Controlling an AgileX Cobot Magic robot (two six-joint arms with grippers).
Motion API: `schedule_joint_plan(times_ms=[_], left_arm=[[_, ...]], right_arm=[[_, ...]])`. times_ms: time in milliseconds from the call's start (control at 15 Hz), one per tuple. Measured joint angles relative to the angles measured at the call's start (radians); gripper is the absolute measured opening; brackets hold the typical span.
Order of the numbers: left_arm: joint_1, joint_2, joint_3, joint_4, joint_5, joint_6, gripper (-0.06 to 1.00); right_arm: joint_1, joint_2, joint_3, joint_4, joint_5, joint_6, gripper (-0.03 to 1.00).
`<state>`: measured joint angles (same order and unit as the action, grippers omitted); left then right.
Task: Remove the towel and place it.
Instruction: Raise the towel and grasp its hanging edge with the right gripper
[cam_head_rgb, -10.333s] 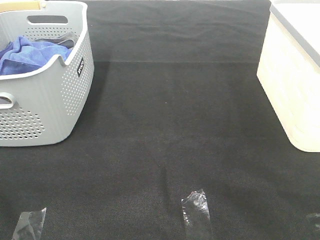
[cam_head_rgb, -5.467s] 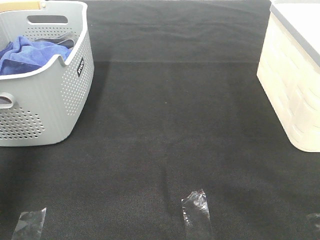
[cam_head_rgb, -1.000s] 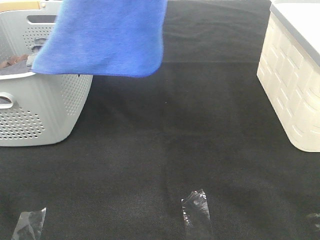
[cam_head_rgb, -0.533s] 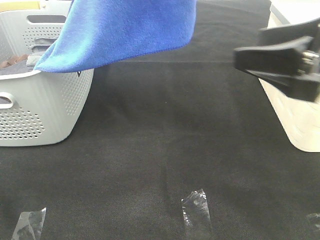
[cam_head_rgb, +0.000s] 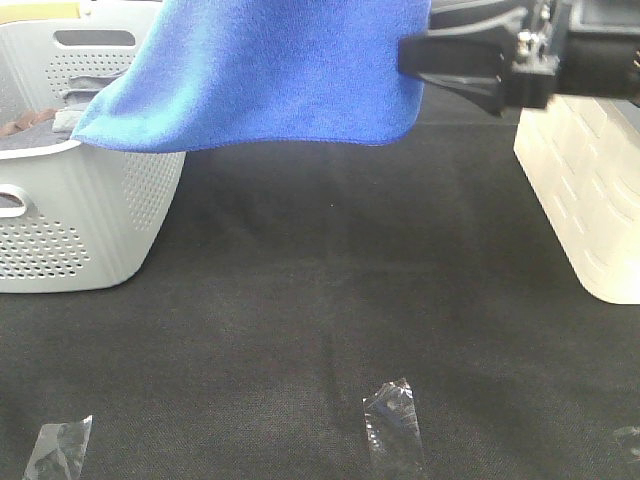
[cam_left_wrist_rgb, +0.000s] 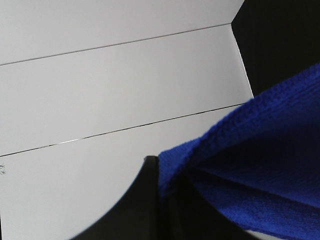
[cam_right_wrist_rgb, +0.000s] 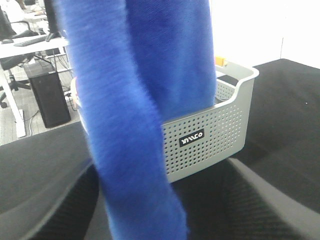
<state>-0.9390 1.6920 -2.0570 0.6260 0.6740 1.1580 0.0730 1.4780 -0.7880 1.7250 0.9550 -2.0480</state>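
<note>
right gripper (cam_head_rgb: 420, 45) matte black and boxy, silver screws (cam_head_rgb: 530, 42) seen at the finger base, fingers (cam_right_wrist_rgb: 270, 200) faced with dark textured pads, left gripper (cam_left_wrist_rgb: 165, 192) black, edge rounded

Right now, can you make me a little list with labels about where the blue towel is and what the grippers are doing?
towel: hanging in the air above the black table
left gripper: shut on the towel's edge
right gripper: open, towel hanging between its fingers
basket: grey, on the left, other cloth inside
white box: on the right
</note>
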Motion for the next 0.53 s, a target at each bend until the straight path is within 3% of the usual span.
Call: schedule_joint_plan(times_ms=[133,267,533], left_arm=[[0.0,0.0,0.0,-0.004,-0.002,0.001,0.0],[0.0,0.0,0.0,-0.006,-0.003,0.003,0.0],[0.0,0.0,0.0,-0.005,0.002,0.003,0.0]], right_arm=[[0.013,0.06,-0.04,-0.005,0.042,0.001,0.7],[0.082,0.092,-0.049,-0.027,0.085,0.001,0.7],[0.115,0.094,-0.053,-0.033,0.074,0.001,0.69]])
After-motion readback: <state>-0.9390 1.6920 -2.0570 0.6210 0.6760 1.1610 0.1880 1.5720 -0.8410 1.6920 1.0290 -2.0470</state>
